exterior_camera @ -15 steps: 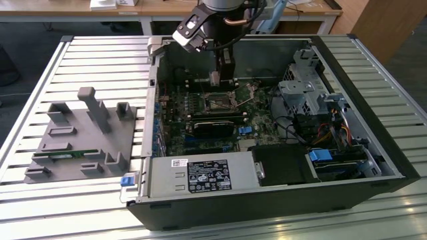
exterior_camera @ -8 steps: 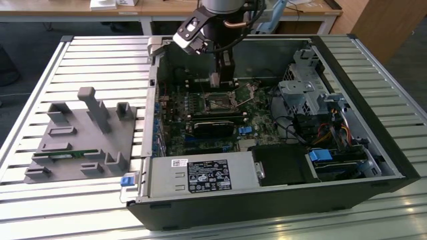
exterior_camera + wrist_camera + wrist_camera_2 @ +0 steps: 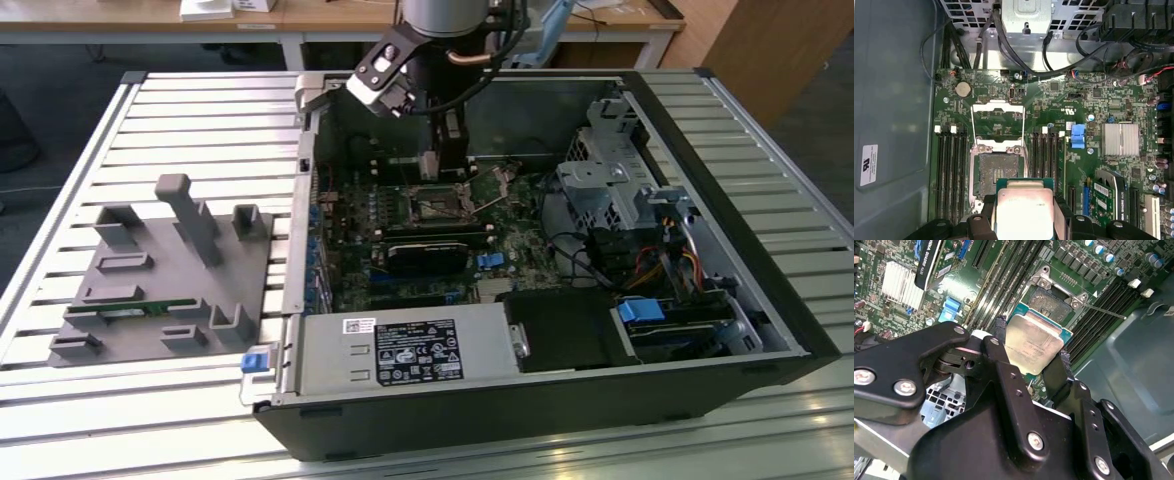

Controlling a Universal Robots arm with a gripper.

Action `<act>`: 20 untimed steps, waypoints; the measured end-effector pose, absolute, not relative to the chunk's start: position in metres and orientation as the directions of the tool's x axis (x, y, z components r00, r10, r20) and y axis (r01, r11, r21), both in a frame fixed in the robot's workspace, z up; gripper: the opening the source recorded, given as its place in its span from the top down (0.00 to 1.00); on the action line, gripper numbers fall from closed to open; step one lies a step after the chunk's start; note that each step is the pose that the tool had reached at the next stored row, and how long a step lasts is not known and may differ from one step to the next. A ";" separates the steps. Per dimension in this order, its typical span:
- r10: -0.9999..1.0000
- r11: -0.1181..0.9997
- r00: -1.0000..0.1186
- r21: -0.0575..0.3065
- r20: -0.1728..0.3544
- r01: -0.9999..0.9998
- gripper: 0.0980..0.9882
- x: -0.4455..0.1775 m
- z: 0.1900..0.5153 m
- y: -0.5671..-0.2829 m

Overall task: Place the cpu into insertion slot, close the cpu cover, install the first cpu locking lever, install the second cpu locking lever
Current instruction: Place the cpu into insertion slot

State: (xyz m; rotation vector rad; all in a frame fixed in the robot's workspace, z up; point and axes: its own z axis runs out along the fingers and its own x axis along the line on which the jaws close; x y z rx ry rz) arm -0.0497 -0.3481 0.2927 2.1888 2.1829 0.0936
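Up in the upper middle of the exterior view, I see my gripper [image 3: 447, 160] reaching down inside the open computer case [image 3: 727, 180], close to the case wall at the upper side of the frame. A grey metal cage [image 3: 607, 190] stands well off toward the exterior view's right.

The insertion slot [image 3: 996, 175] is dark and bare, and I see nothing over its middle. Long black slots [image 3: 949, 175] run along both of its sides. The cpu cover [image 3: 998, 104] is flipped open just past it.

The cpu [image 3: 1024, 210] is a flat square with a dull silver top and a green rim. In both wrist views the black fingers [image 3: 999, 337] press on two opposite sides of it, so it sits right between them, held tight. It hangs over one edge of the slot and is not seated in it.
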 end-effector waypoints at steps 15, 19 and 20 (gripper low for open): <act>1.000 -0.003 0.002 0.077 0.008 0.997 0.50 -0.050 0.284 -0.348; 1.000 -0.003 0.002 0.076 0.008 0.997 0.50 -0.050 0.283 -0.348; 1.000 -0.003 0.002 0.076 0.007 0.997 0.50 -0.050 0.283 -0.348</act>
